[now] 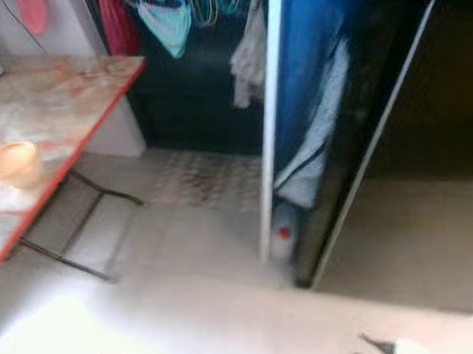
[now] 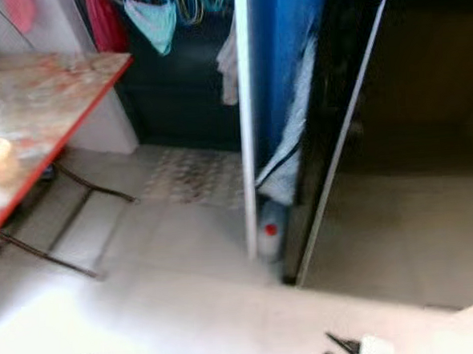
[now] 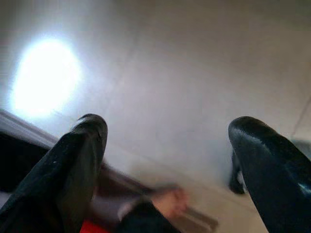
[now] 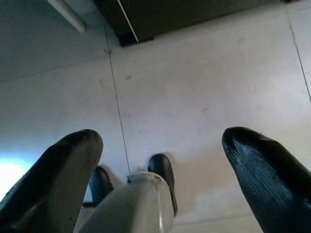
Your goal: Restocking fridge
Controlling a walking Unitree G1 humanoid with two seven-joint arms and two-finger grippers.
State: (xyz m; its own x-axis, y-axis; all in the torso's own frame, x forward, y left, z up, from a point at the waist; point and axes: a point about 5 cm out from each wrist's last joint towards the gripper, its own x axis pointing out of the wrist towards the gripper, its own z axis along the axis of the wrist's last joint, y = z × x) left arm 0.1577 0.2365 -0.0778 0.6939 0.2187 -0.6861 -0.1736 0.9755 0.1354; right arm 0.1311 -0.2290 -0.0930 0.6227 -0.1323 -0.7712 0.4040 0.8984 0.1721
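Honestly this looks like the very start of the restock, or a walk between trips. Both claws are empty. The left claw (image 3: 165, 160) hangs over pale floor tile (image 1: 188, 308) with its two black fingers spread wide and nothing between them. The right claw (image 4: 160, 160) is the same story: fingers splayed apart, just tile and the robot's own leg below.

The head views are blurry, so I'd guess it's on the move. Far and to the right stands a tall dark cabinet-like thing with a blue front panel (image 1: 309, 52) and a white edge strip (image 1: 269, 119), angled as if a door is swung open. That might be the fridge, but I can't say for sure, and I can't make out any shelves inside. A pale cloth (image 1: 319, 148) hangs down that blue panel. At its foot on the floor sits a small clear plastic bottle with a red cap (image 1: 283, 237), just beside the white edge.

On the left is a red-edged, marble-patterned folding tabletop (image 1: 63, 99) with a small orange bowl (image 1: 12, 164) near its near end. Clothes hang along the far wall.

So as I read it: nothing picked up, nothing visibly stocked. Pretty much the whole job is left, starting with grabbing something to put away.
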